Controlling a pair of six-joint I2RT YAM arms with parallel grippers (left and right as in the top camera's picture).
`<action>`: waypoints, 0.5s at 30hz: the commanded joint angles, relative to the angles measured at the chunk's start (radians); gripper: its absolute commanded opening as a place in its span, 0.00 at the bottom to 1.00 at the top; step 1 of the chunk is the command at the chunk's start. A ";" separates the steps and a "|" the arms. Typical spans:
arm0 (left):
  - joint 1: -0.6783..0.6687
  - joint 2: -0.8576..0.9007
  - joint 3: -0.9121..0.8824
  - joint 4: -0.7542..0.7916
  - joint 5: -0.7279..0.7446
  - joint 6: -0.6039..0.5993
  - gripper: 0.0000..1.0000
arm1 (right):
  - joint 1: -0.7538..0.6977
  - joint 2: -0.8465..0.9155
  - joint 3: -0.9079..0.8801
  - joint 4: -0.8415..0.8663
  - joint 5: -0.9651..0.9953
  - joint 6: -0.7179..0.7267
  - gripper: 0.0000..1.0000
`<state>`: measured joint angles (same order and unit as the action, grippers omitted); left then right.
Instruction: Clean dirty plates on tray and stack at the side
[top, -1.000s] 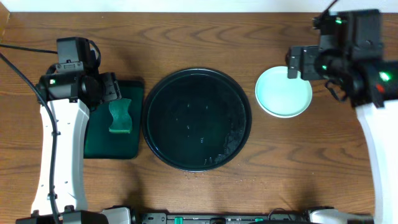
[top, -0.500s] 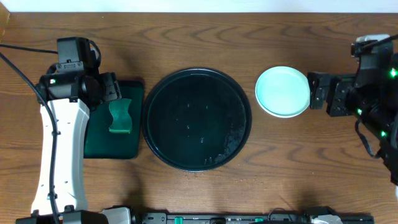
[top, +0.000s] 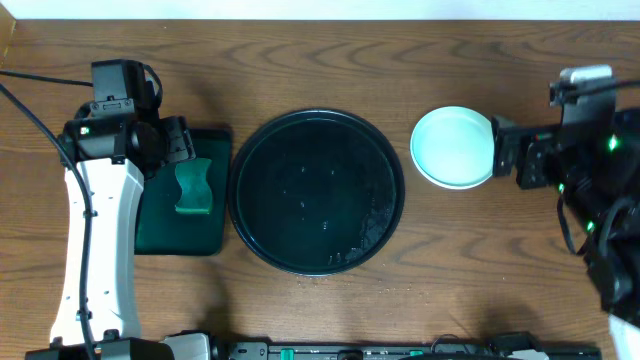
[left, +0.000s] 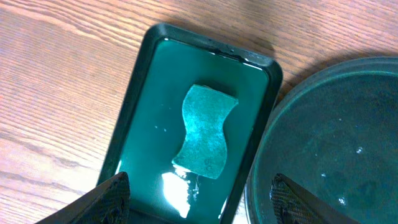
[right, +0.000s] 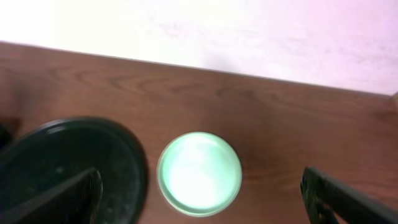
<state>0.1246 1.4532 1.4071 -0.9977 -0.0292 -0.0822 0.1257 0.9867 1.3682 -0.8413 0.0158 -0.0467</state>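
Observation:
A stack of pale-mint plates sits on the wooden table to the right of the round black tray; its top face shows no smear. It also shows in the right wrist view. The black tray holds no plates, only water drops, and shows in the right wrist view and the left wrist view. My right gripper is open and empty, just right of the plates. My left gripper is open and empty above the green sponge in the dark green rectangular tray.
The sponge lies in teal water in the rectangular tray, which sits against the black tray's left rim. The table's far edge meets a pale wall.
My right arm has pulled back from over the plates to the right and toward the table's near side, leaving the plates on the table. The left arm has not moved.

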 joint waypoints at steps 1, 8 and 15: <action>0.006 0.002 0.006 -0.004 -0.002 -0.013 0.72 | -0.019 -0.160 -0.199 0.124 0.010 -0.090 0.99; 0.006 0.002 0.006 -0.004 -0.002 -0.013 0.72 | -0.097 -0.451 -0.650 0.503 -0.035 -0.090 0.99; 0.006 0.002 0.006 -0.004 -0.002 -0.013 0.73 | -0.122 -0.739 -1.149 0.904 -0.163 -0.089 0.99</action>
<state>0.1246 1.4532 1.4071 -0.9985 -0.0292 -0.0822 0.0132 0.3302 0.3367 0.0105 -0.0952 -0.1234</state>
